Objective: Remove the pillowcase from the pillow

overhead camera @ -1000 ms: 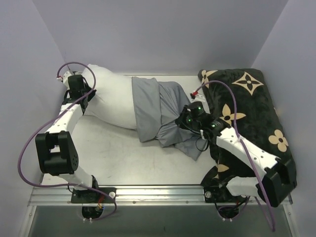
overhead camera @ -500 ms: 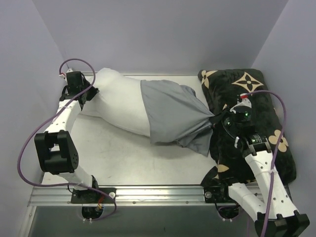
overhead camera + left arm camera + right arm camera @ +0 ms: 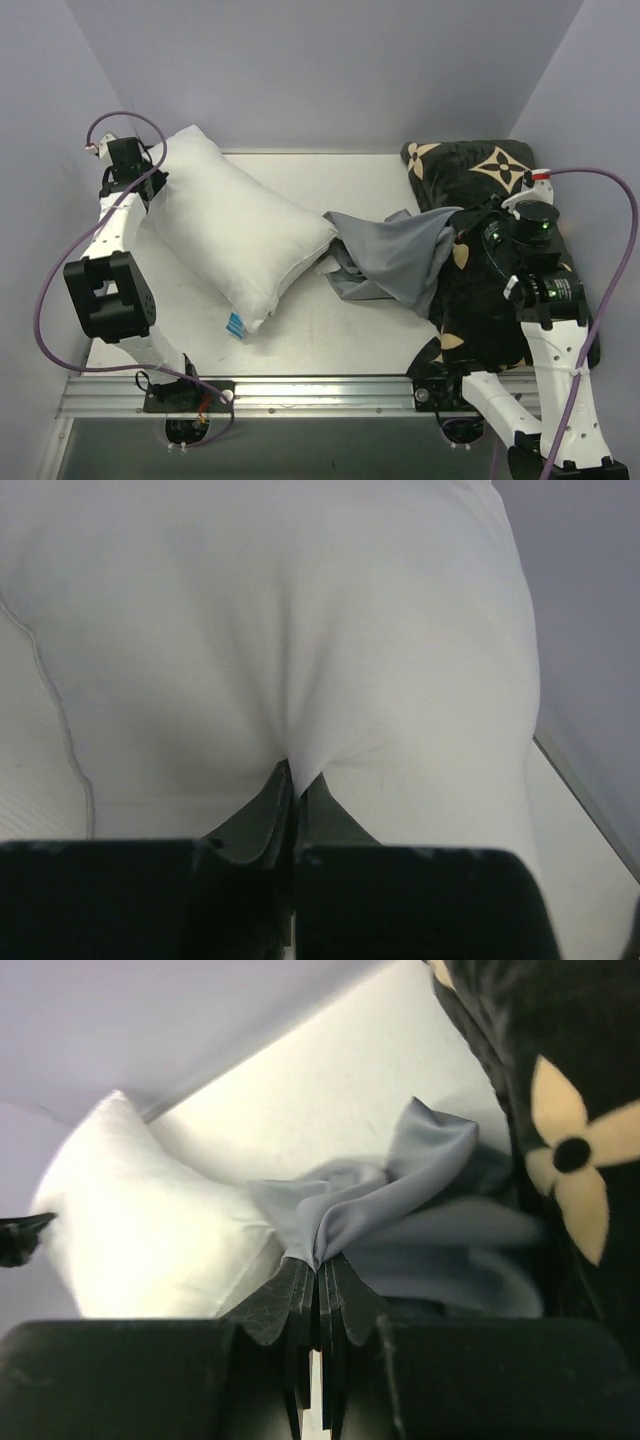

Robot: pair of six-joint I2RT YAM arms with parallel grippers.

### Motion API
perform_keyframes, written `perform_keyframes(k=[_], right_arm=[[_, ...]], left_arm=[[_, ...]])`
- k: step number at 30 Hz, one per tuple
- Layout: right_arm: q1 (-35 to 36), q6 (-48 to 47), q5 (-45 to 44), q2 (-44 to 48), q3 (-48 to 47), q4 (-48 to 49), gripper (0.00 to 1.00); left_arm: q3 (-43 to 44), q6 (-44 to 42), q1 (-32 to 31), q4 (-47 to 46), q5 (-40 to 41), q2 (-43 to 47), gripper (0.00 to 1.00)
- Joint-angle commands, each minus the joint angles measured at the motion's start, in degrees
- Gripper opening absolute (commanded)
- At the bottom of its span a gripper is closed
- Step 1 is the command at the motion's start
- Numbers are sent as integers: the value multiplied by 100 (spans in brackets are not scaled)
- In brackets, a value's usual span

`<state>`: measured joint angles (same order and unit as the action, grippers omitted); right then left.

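The white pillow [image 3: 235, 235] lies bare on the table's left half, a small blue tag [image 3: 234, 325] at its near edge. My left gripper [image 3: 150, 182] is shut on the pillow's far left corner; in the left wrist view its jaws pinch white fabric [image 3: 300, 680] at the gripper [image 3: 293, 770]. The grey pillowcase [image 3: 395, 257] lies crumpled and off the pillow, between it and the black cushion. My right gripper [image 3: 470, 228] is shut on the pillowcase's right end; the right wrist view shows grey cloth [image 3: 400, 1175] pinched at the gripper [image 3: 318, 1262], with the pillow [image 3: 140, 1220] beyond it.
A black plush cushion with tan flower motifs [image 3: 510, 250] fills the right side, under my right arm, and shows in the right wrist view [image 3: 560, 1090]. Lilac walls close in the back and both sides. The metal rail [image 3: 320, 390] runs along the near edge.
My right gripper pulled the grey pillowcase rightward fully off the pillow. The pillow now lies bare and plump, and my left gripper holding its corner moved back and left.
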<state>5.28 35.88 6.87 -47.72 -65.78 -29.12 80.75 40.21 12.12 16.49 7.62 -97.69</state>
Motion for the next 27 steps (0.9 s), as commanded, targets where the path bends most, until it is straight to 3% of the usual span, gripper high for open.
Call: perform_keyframes(k=[1,6,10,19,23,27], right_arm=[[87,51,577,-219,-654,301,0],[965,-449,60,-966,-1691,302,0],[966,-705,-203,-1449,-2693,101,0],[940,-925,-564,-1854,-4239,-155,0],[949,-855,-275,-2048,-4496,-243,0],[958,-828,33,-2153,-3909,-156,0]], left_arm=[[467,-258,-78,-103,-348,-162,0],[609,-417,-298,232,-489,-251,0],[494,-373,-307,232,-524,-84,1],[424,-382,-315,267,-674,92,20],[424,-373,-351,267,-718,145,29],[398,-417,-377,267,-727,277,38]])
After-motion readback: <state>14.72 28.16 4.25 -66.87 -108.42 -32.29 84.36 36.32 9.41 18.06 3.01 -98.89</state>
